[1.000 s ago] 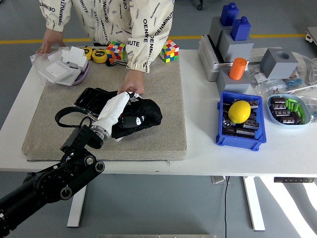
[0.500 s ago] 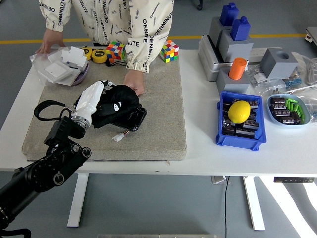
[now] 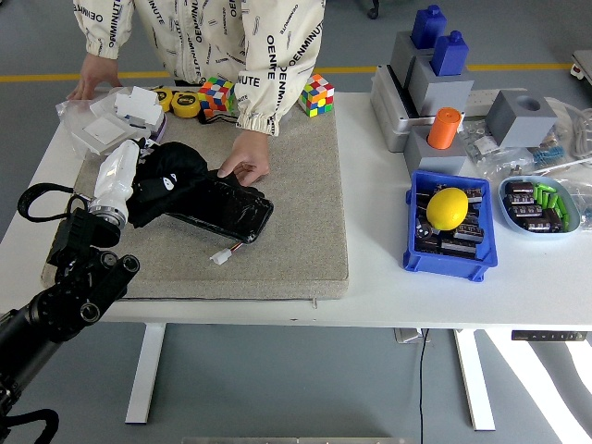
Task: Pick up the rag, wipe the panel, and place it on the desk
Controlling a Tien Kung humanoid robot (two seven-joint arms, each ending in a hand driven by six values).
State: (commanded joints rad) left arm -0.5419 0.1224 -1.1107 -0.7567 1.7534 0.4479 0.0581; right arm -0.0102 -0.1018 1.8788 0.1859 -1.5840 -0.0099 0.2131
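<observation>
A black rag (image 3: 166,177) is bunched at the left end of a glossy black panel (image 3: 225,205) lying on the grey mat (image 3: 287,222). My left hand (image 3: 125,178), white with a black arm behind it, is shut on the rag and presses it on the panel's left edge. A person's hand (image 3: 242,165) rests on the panel's far edge and holds it down. A white connector on a short wire (image 3: 222,256) trails from the panel's near side. My right hand is out of sight.
The person's other hand (image 3: 92,80) rests at the far left by a bag of white parts (image 3: 116,125). Two colour cubes (image 3: 315,95) and tape measures (image 3: 187,103) lie behind. A blue bin with a yellow ball (image 3: 448,209), grey blocks (image 3: 421,79) and a parts tray (image 3: 540,204) fill the right.
My left hand has dragged the rag leftward across the panel, from its right part to its left end, uncovering the panel's glossy surface. The person's hand has stayed on the far edge.
</observation>
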